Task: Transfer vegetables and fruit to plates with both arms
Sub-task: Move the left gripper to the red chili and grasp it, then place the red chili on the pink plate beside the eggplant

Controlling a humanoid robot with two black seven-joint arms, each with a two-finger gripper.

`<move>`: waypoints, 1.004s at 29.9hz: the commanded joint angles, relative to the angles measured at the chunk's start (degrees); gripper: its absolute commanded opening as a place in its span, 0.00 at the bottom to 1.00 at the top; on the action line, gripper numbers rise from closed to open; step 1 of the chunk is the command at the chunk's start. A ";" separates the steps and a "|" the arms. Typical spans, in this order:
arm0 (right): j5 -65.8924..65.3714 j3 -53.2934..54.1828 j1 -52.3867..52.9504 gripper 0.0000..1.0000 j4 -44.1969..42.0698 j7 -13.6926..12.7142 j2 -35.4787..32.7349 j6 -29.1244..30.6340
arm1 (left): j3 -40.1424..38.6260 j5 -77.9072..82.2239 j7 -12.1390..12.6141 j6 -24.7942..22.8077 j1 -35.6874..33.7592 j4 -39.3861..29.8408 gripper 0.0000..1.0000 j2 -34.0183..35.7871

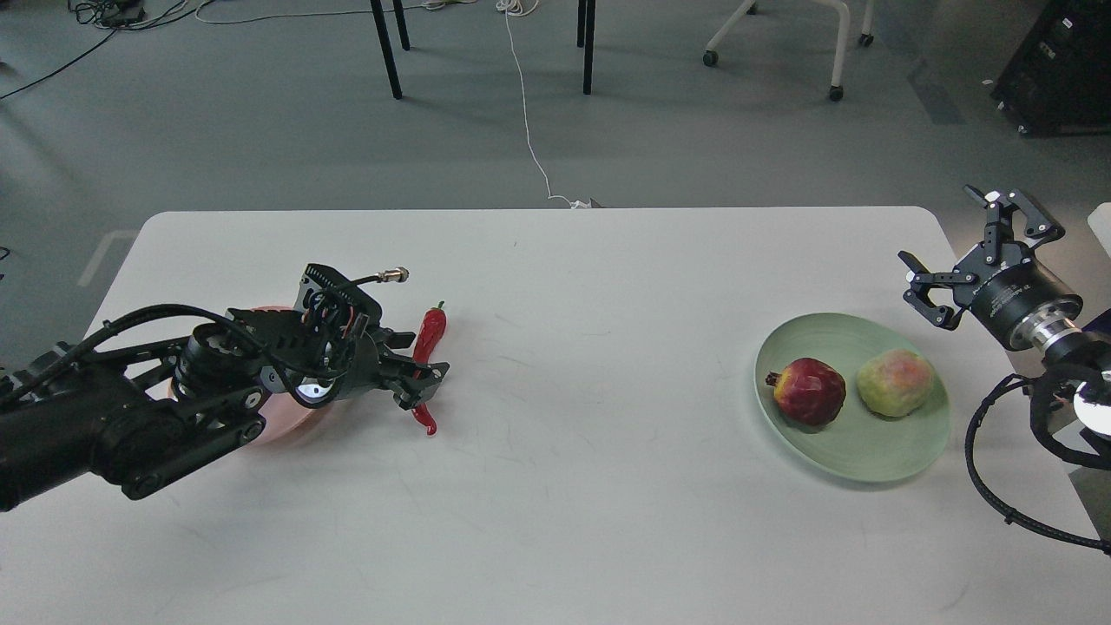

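The red chili pepper [432,325] lies on the white table [590,486], just right of the pale pink plate [279,429]. My left gripper [419,371] is low over the chili's middle, with its open jaws standing either side of it. My left arm covers most of the pink plate, and the purple eggplant is hidden behind it. The dark red pomegranate [809,391] and the yellow-green fruit [895,383] sit side by side on the mint green plate [855,460]. My right gripper [942,230] is open and empty, raised beyond that plate's far right rim.
Chair and table legs [387,52] and a white cable [527,121] are on the floor beyond the table's far edge. A black cable loop [985,486] hangs from my right arm over the table's right edge.
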 commanded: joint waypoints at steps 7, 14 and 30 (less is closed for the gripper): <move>0.00 0.37 0.10 1.00 0.69 0.00 -0.09 0.00 | 0.27 0.17 -0.09 0.00 0.68 0.96 0.64 -0.04; 0.00 0.36 0.10 1.00 0.43 0.00 -0.09 0.00 | 0.18 0.17 -0.18 0.00 0.86 1.05 0.23 0.31; 0.00 0.36 0.19 1.00 0.25 0.00 -1.14 0.00 | -7.01 -1.67 -0.62 0.44 0.77 -10.71 0.07 10.40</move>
